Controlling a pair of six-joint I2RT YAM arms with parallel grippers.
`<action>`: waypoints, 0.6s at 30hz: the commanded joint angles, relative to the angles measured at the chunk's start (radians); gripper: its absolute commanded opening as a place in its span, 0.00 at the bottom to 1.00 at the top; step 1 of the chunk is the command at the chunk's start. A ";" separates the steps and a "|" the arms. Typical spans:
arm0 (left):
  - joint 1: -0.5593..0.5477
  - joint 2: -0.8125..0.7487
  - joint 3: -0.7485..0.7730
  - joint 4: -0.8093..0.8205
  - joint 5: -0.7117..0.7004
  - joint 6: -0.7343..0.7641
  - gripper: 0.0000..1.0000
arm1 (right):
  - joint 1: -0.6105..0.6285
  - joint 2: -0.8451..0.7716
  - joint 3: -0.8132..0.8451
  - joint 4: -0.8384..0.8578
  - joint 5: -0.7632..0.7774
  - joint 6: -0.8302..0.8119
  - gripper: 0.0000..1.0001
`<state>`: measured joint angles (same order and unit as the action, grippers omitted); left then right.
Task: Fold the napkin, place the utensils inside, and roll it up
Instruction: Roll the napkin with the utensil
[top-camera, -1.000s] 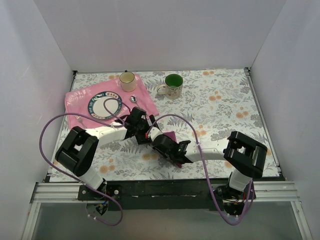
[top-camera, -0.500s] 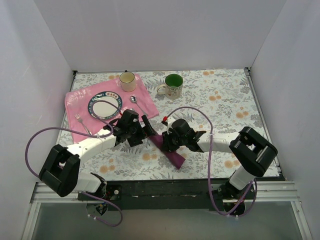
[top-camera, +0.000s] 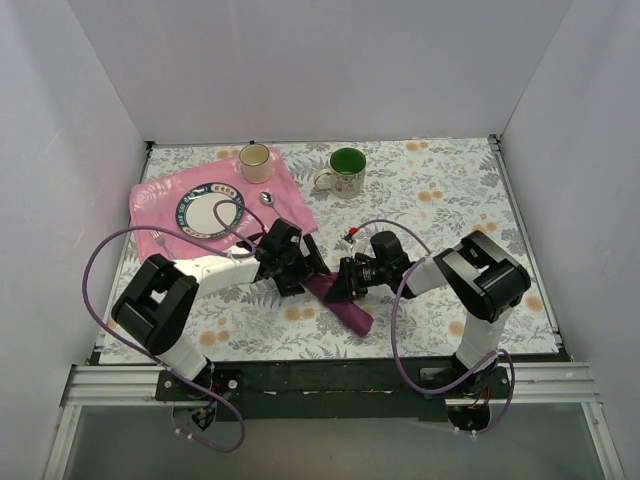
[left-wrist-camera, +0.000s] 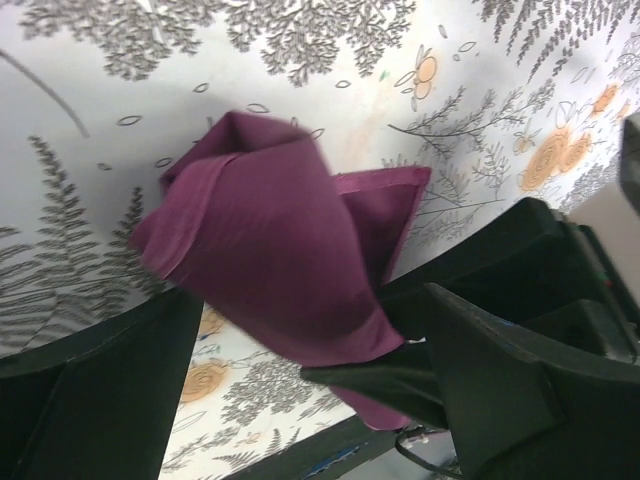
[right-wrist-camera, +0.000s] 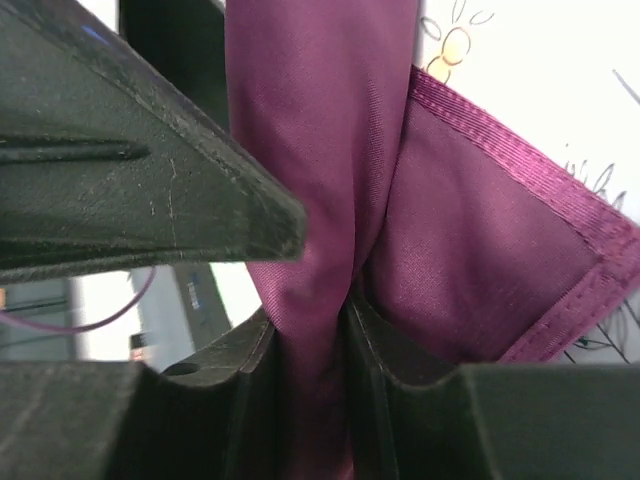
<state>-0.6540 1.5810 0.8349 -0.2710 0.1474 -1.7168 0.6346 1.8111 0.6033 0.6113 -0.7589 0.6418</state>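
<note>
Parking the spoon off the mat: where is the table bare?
Bare floral tablecloth lies right of the green mug, out to the right wall. Crowded: the pink mat with plate, yellow mug and spoon; and the centre, where left gripper and right gripper meet at the napkin.
</note>
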 joint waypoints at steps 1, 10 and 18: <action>-0.019 0.071 0.000 0.001 -0.034 -0.055 0.87 | -0.016 0.062 -0.030 0.034 -0.105 0.041 0.36; -0.021 0.063 -0.051 0.013 -0.083 -0.063 0.69 | -0.053 0.083 0.010 -0.025 -0.131 -0.003 0.41; -0.021 0.057 -0.075 0.018 -0.074 -0.041 0.50 | -0.047 -0.088 0.153 -0.586 0.117 -0.303 0.59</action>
<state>-0.6670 1.6222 0.8120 -0.1837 0.1326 -1.7908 0.5903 1.8088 0.6956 0.3893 -0.8566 0.5564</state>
